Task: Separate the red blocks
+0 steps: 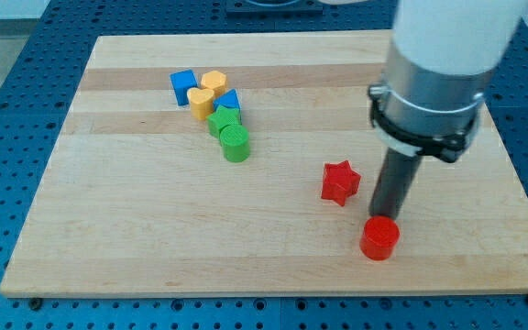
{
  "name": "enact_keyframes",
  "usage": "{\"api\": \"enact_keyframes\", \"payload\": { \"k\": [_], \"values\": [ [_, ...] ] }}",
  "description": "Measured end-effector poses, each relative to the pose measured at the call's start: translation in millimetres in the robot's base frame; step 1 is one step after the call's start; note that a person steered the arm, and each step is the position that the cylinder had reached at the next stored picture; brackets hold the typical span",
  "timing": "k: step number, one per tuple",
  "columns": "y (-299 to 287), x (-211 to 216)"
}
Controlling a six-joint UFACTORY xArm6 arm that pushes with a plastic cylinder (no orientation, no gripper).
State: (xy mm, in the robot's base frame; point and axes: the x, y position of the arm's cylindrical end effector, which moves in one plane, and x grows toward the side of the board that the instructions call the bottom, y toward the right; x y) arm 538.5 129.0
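The board (273,266) is pale, smooth wood with visible grain. The red star (339,181) and red cylinder (379,238) look like matt plastic; the rod (394,183) is dark and matt.

There is just the one camera, set up off the near edge of the counter (108,266) and raised well above it, tilted down so the whole wooden top lies in view as a shape narrowing toward the view's top. It faces across the boards toward the far edge, with a strip of blue perforated base (7,101) showing on every side. It stands fairly near: the arm's pale body (447,55) looms large and is cut off at the view's top right, while the blocks read small. With no second view, nothing is shared between cameras.
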Motion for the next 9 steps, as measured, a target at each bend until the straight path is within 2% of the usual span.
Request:
{"api": "enact_keyframes", "payload": {
  "k": [1, 3, 4, 5, 6, 9],
  "values": [
    [0.5, 0.0],
    [-76.4, 4.3],
    [-95.1, 17.9],
    [-81.5, 74.5],
    [-81.3, 77.0],
    [-3.4, 29.7]
  ]
}}
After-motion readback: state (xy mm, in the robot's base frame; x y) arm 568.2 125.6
